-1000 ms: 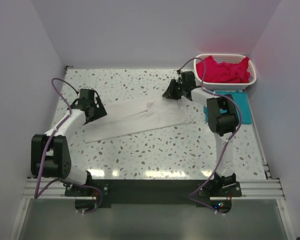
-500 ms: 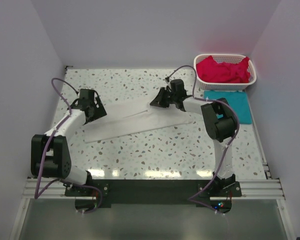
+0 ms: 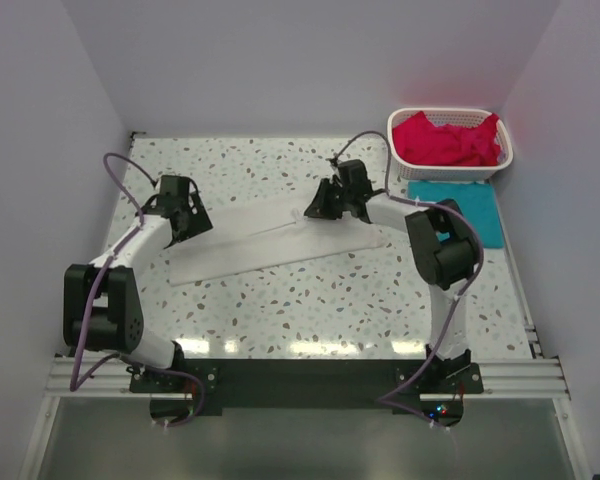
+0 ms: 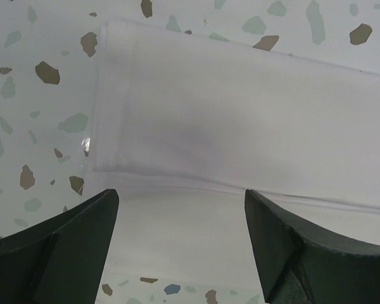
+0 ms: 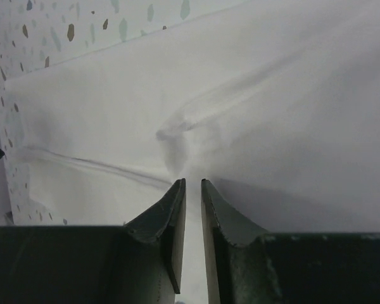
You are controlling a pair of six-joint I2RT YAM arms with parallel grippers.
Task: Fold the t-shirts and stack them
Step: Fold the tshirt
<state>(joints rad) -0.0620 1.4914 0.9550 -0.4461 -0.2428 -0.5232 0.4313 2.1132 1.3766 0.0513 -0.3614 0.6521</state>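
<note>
The white t-shirt (image 3: pixel 270 240) lies folded into a long strip across the middle of the table. My left gripper (image 3: pixel 185 222) hovers open over its left end, jaws wide apart above the cloth (image 4: pixel 240 107), holding nothing (image 4: pixel 180 196). My right gripper (image 3: pixel 316 205) is at the strip's upper middle, fingers nearly together with a thin gap, tips on the white cloth (image 5: pixel 272 95) by a small wrinkle (image 5: pixel 192 182). A folded teal t-shirt (image 3: pixel 472 205) lies at the right. Red-pink t-shirts (image 3: pixel 445 140) fill the basket.
The white lattice basket (image 3: pixel 504 158) stands at the back right corner, just behind the teal shirt. Speckled tabletop (image 3: pixel 310 300) lies in front of the white strip. Walls close in the table on the left, back and right.
My right gripper has moved left, from near the basket onto the middle of the white shirt. The small bump of cloth there remains. The left gripper has barely moved.
</note>
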